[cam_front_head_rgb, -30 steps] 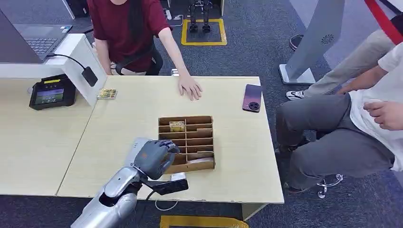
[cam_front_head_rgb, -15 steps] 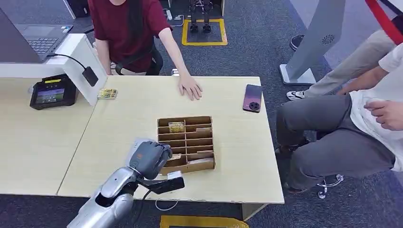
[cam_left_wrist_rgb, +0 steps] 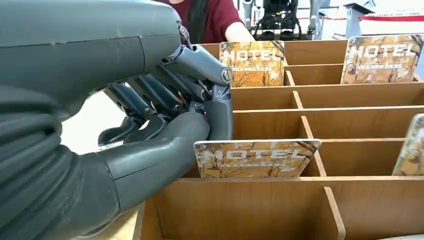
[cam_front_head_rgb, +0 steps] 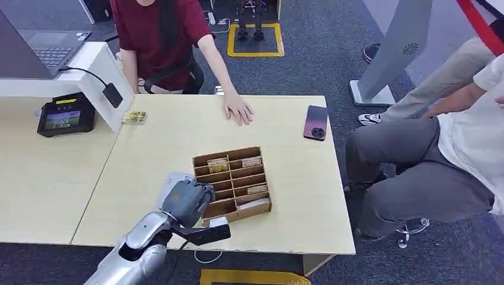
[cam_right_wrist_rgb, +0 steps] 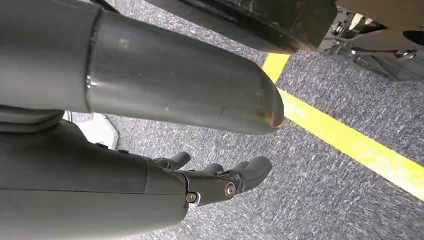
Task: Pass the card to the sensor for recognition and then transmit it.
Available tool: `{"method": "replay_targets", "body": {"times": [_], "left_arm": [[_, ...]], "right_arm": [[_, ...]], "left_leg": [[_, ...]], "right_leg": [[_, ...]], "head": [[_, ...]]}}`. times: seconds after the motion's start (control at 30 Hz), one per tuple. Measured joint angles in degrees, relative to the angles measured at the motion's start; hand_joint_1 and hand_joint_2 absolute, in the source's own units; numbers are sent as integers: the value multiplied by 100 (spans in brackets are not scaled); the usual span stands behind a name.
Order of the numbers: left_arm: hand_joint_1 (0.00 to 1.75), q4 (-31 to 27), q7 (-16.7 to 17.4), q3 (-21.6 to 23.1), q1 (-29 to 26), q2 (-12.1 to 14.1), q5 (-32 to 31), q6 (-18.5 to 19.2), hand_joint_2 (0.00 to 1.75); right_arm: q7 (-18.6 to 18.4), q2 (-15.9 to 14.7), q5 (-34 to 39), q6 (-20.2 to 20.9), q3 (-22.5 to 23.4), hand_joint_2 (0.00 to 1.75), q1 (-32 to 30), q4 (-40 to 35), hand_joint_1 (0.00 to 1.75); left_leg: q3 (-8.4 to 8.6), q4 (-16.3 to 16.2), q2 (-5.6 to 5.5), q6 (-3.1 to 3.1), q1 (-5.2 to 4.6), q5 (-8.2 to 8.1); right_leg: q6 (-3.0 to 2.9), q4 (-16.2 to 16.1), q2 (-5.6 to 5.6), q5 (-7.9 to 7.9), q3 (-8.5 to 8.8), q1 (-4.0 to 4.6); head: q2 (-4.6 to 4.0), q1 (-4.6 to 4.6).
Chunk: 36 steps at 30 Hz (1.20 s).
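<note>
Cardboard organizer (cam_front_head_rgb: 235, 178) near desk's front edge | left hand (cam_left_wrist_rgb: 165, 120) pinches card (cam_left_wrist_rgb: 255, 157) by its end, in a front-left slot | card: light, stiff, slick; grip short edge | right hand (cam_right_wrist_rgb: 220, 180) hangs, fingers loosely apart, empty

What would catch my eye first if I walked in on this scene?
Probably the robot's grey left hand at the near left corner of a brown divided box in the middle of the table, pinching a hotel card between thumb and fingers. Across the table, a person in red rests a hand on the far edge, near a phone.
</note>
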<state>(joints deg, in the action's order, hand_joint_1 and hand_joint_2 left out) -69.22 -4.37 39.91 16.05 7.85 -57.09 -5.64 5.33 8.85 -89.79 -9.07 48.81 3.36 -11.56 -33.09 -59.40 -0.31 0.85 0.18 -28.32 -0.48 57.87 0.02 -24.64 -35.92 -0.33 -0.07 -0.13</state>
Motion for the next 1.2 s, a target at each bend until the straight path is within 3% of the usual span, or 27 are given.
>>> {"method": "replay_targets", "body": {"times": [0.03, 0.07, 0.27, 0.47, 0.77, 1.0, 1.2], "left_arm": [[105, 0, 0, 0, 0, 0, 0, 2, 175], [0, 0, 0, 0, -1, 0, 0, 0, 175], [0, -94, -138, -31, -40, 2, 241, -59, 175], [0, -969, -374, -155, 48, 109, 772, 92, 175], [0, -1889, -407, -350, 730, 529, 1093, 278, 175], [0, -2455, -411, -881, 1328, 1001, 1567, 696, 175], [0, -2535, -481, -647, 1317, 1288, 734, 953, 175]], "right_arm": [[0, 0, 0, 0, 0, 0, -1, 0, 0], [0, 0, 0, 0, 0, 0, -1, 0, 0], [0, 0, 0, -2, 0, 0, -3, 0, 0], [0, -2, 0, 9, 4, 0, -7, -2, 0], [31, -2, -9, 2, 9, 0, -6, -7, 0], [13, 0, 9, -11, 46, 0, -8, -9, 0], [13, 20, 44, -9, 118, 0, 7, -9, 0]], "left_leg": [[1, 0, 0, 0, 0, 0], [1, 0, 0, 0, 0, 0], [1, 0, 0, -5, 0, 4], [0, -1, -1, -5, 0, 4], [0, -1, 0, -13, 6, 9], [3, 0, 10, -18, 8, 12], [2, 0, 9, -18, 7, 12]], "right_leg": [[0, 0, 0, 0, 0, 0], [0, 0, 0, 0, 0, 0], [0, 0, 0, 1, 0, 1], [0, 0, 0, 1, -3, 1], [-5, 2, 1, 4, -5, 6], [-19, 6, 12, 13, -8, 6], [-20, 6, 11, 12, -10, 9]], "head": [[0, -2], [0, 0], [0, -2], [0, 0], [0, 2], [0, 2], [0, 2]]}}
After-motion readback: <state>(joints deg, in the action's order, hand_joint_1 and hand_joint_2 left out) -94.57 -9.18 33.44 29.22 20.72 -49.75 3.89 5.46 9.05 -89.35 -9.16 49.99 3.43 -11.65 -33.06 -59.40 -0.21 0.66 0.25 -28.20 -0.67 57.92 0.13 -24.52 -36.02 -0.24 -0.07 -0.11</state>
